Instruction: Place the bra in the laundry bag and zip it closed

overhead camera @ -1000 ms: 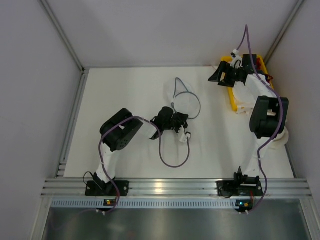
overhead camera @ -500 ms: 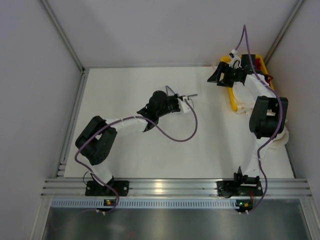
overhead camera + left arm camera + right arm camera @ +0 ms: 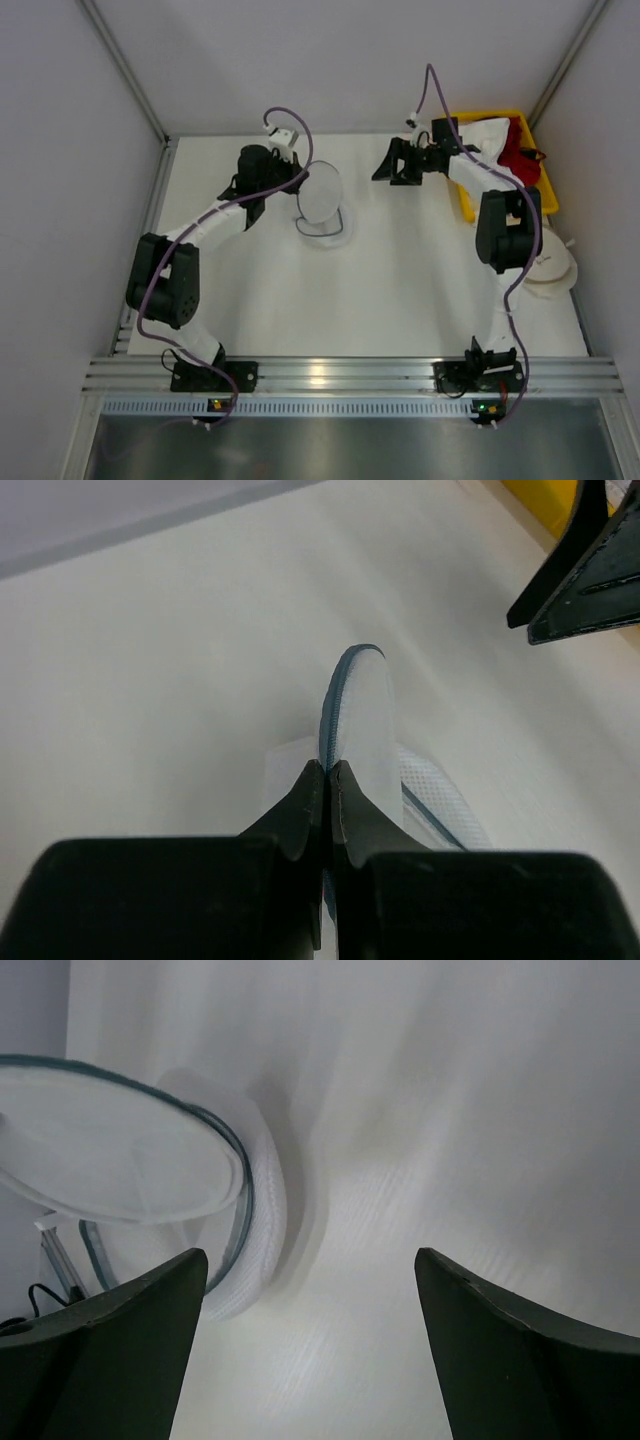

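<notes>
Left to right on the table [image 3: 400,290]: the left gripper [image 3: 296,186] reaches toward the back left and is pinched narrow on the edge of the laundry bag [image 3: 322,196]. In the left wrist view you can see the left gripper [image 3: 328,772] with its jaws pressed together on the bag's thin dark rim, the laundry bag [image 3: 365,715] rising edge-on just beyond them. The bag sits mid-table toward the back. Its upper mesh face is lifted, and its lower part rests on the surface.

Just right of the bag, and apart from it, is the right gripper [image 3: 393,168]. Its jaws are spread wide and hold nothing. The right wrist view shows the right gripper [image 3: 307,1260] facing the laundry bag [image 3: 120,1150] across bare tabletop.

At the back right corner stands the yellow bin [image 3: 463,205]. The bra [image 3: 492,132] lies inside it, partly hidden by the right arm [image 3: 505,225] and beside a red garment [image 3: 520,160]. A cream pouch [image 3: 555,268] lies near the table's right edge.
</notes>
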`<state>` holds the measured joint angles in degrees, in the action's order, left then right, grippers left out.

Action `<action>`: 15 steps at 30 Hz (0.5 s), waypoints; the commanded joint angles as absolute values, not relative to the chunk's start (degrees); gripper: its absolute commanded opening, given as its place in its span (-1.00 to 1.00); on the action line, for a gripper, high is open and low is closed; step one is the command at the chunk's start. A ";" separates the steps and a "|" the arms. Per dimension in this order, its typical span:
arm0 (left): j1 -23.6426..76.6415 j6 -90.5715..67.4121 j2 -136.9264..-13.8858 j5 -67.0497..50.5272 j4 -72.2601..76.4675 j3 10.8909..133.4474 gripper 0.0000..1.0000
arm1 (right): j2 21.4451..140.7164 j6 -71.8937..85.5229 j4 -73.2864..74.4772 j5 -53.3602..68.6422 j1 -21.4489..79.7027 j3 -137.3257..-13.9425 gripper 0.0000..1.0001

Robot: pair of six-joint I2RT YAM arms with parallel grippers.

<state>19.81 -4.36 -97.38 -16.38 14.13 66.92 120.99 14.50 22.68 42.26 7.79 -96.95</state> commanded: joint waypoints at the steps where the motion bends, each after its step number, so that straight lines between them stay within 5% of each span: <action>1: 20.39 -11.16 -91.50 -18.91 18.01 62.68 -1.00 | 124.18 18.45 17.67 45.96 10.97 -97.65 0.73; 9: 16.27 -23.01 -89.74 -13.70 15.73 59.86 -1.00 | 127.96 21.01 10.82 45.27 18.19 -95.36 0.63; 15: 13.45 -23.30 -87.46 -17.22 18.10 58.45 -1.00 | 131.47 19.69 10.11 44.38 20.39 -94.83 0.29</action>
<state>13.82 -21.15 -90.96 -14.81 14.13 59.09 129.51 20.12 14.24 44.12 19.99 -94.89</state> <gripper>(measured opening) 0.036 0.670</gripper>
